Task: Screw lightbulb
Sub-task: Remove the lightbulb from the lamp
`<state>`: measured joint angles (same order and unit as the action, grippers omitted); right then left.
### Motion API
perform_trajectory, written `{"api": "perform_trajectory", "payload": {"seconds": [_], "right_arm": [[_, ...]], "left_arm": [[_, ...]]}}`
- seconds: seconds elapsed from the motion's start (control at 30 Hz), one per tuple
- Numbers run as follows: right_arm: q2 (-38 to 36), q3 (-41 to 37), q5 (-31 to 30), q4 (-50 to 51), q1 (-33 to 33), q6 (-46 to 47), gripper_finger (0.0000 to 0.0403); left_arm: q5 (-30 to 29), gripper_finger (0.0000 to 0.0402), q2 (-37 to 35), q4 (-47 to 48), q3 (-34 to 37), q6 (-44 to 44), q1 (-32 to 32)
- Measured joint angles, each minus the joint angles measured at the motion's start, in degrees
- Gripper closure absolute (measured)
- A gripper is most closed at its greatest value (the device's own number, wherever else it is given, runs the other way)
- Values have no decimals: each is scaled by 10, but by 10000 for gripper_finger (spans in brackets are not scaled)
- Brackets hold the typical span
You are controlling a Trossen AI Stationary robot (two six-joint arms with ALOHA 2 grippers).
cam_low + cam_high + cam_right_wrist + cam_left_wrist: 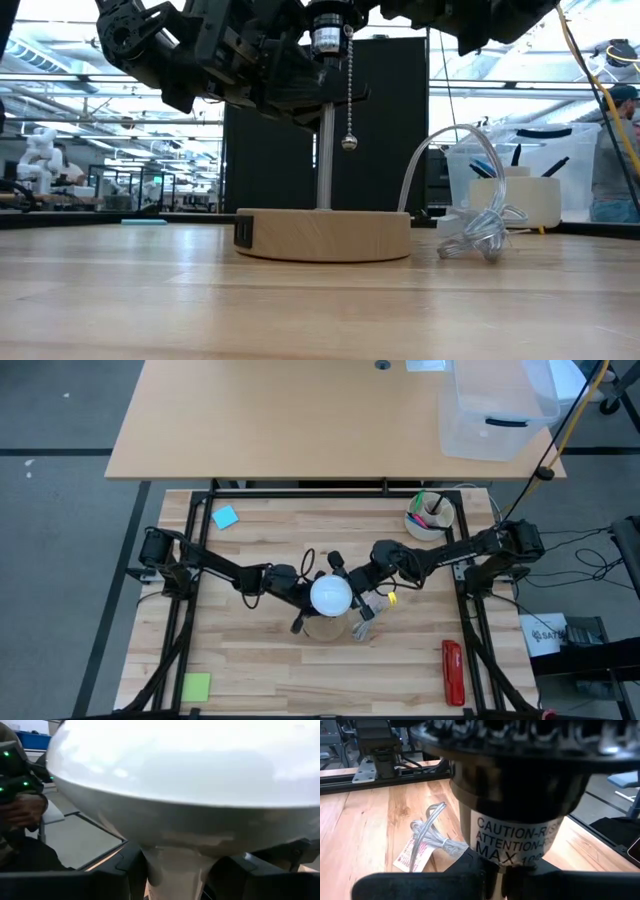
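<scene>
One smooth round white lightbulb [330, 595] above wooden disc [322, 235].

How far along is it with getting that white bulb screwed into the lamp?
Looks done: the round white lightbulb already sits over the black socket on the round wooden base. In hand: the left gripper clamps the lamp's thin metal stem below the socket, and the right gripper grips the bulb's tapering neck. Left: whether it is fully threaded cannot be told; it is unlit, and both grippers have yet to let go.
</scene>
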<state>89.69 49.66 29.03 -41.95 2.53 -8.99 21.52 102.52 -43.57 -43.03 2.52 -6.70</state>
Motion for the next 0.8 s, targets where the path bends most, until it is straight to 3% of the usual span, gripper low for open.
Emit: {"api": "perform_trajectory", "payload": {"seconds": [0.47,0.8], "right_arm": [[0,-1,31,-60,-6,14,242],[-1,0,-18,-84,-10,11,242]], "left_arm": [[24,374,0,0,1,7,7],[-7,374,-1,0,1,0,6]]}}
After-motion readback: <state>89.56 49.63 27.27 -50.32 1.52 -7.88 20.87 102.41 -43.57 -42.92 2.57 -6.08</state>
